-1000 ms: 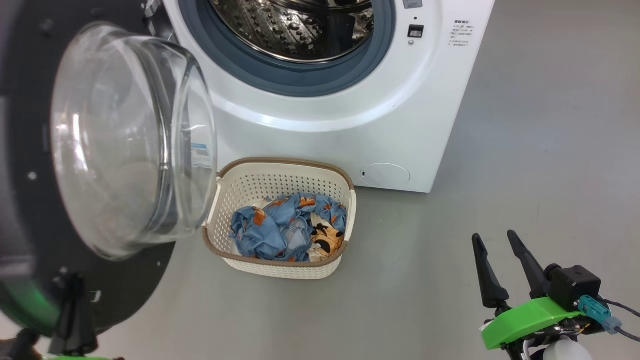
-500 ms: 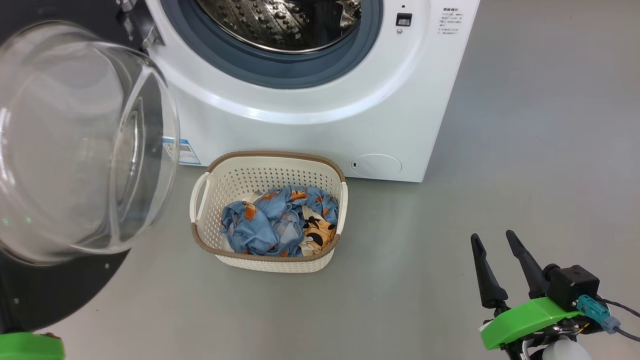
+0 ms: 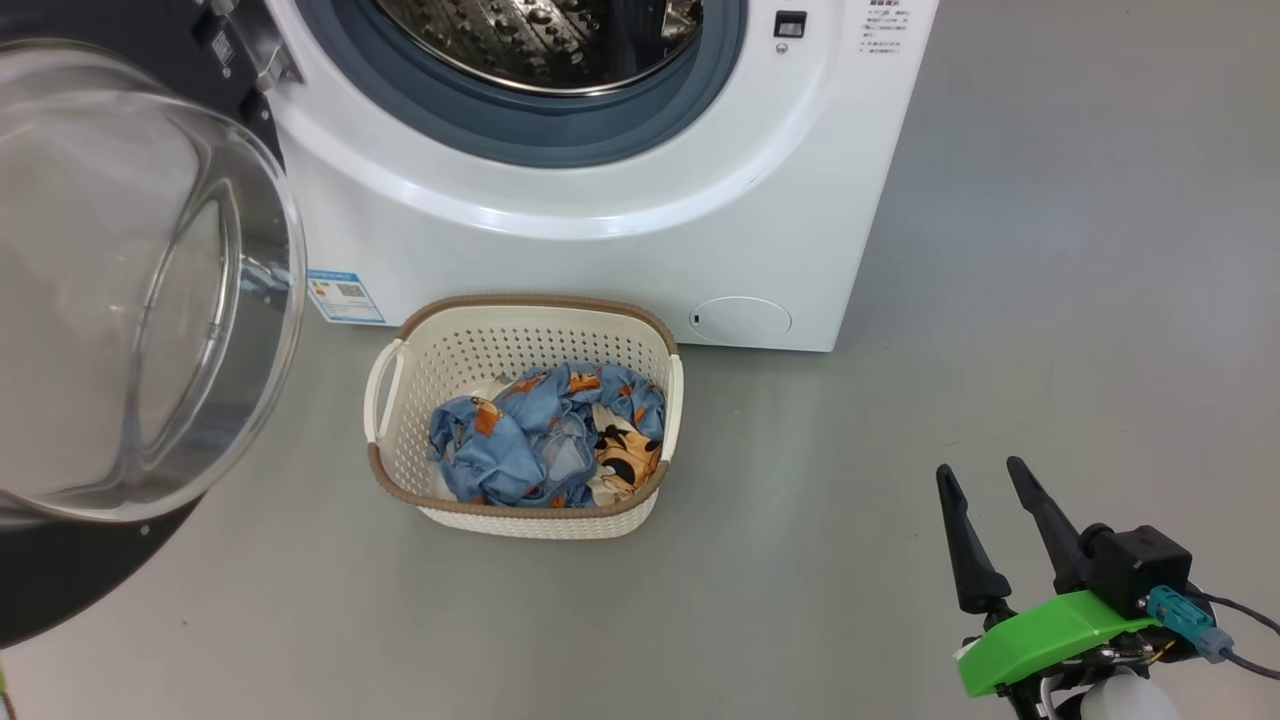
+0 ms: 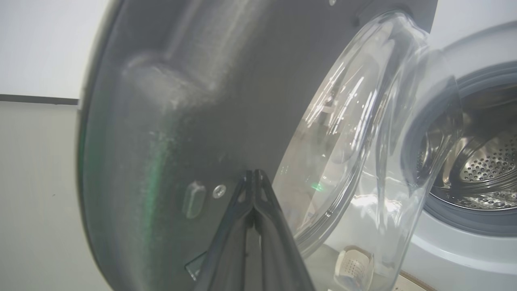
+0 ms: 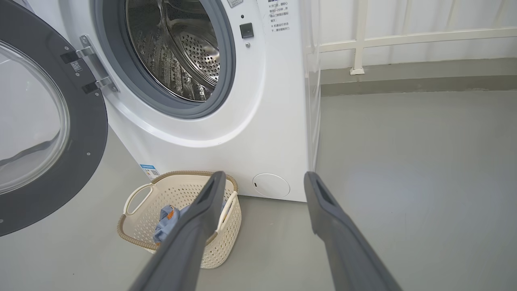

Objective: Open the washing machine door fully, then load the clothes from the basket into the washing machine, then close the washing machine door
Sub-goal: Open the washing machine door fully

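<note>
Found the washing machine (image 3: 600,240) at the top of the head view, with its steel drum bared and no visible fabric inside. Saw the washing machine door (image 3: 130,300) swung out on its hinge to the left of the mouth, with the glass bowl bulging toward the basket side and the dark inner face turned to the left wrist view. Spotted the basket (image 3: 530,345) on the floor just before the machine's front, below the mouth, near the door's lower edge but apart from it. Noted the clothes (image 3: 545,440) bundled inside the basket, none lifted out.

Made out the left gripper (image 4: 253,174) with jaws pressed together on nothing, tips at the door's inner face beside a small screw. Could not tell contact from a near miss. Made out the right gripper (image 3: 980,470) low at the right, well apart from the basket, jaws spread wide and empty.

Judged the opening step to be in hand, perhaps nearly done, with loading not yet begun. Judged the next move to need a last outward push, given any travel left in the hinge. Reckoned on then lowering the open right jaws into the basket, onto the bundle's high middle, clear of the rim and handles.
</note>
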